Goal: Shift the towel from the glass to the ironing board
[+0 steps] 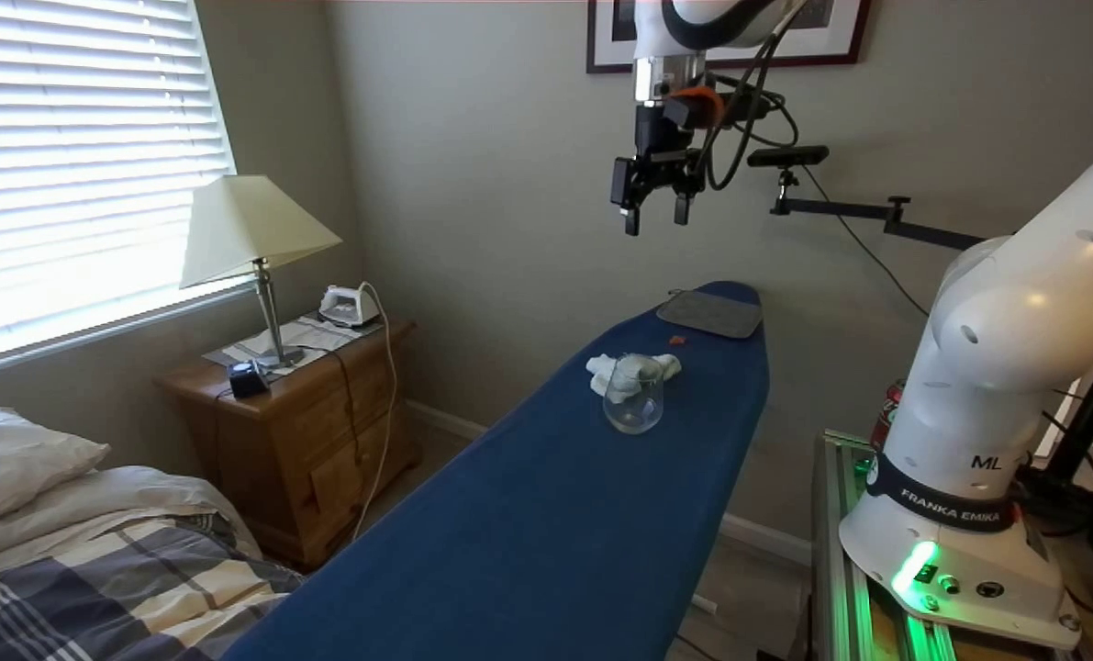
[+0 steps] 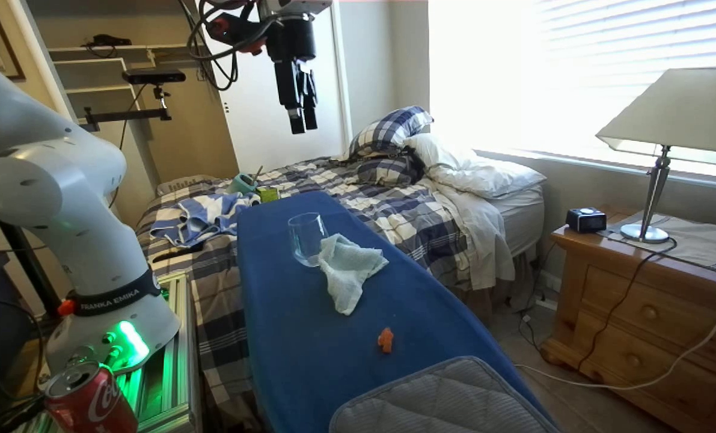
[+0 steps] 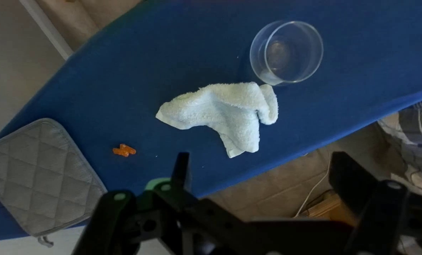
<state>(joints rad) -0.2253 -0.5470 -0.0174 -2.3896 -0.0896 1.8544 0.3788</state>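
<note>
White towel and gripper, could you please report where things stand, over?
Gripper open, empty, up high. White towel rumpled on ironing board, outside the glass. Glass close by, contact unclear, possibly in the way.

Blue ironing board [image 3: 189,53], tapering leftward. White towel [image 3: 228,108], rumpled, partly folded over, lying on board; right end just beside clear glass [image 3: 288,53], contact not discernible. Glass upright, to right and farther. Small orange object [image 3: 124,150] left of towel and nearer; leftmost on board, grey quilted pad [image 3: 44,173], hanging loop [image 3: 45,242] at near corner. Foreground: dark gripper [image 3: 261,157], jaws wide apart. Past board's near edge, right: floor [image 3: 264,191], pale cord [image 3: 311,193], plaid cloth [image 3: 421,122].
</note>
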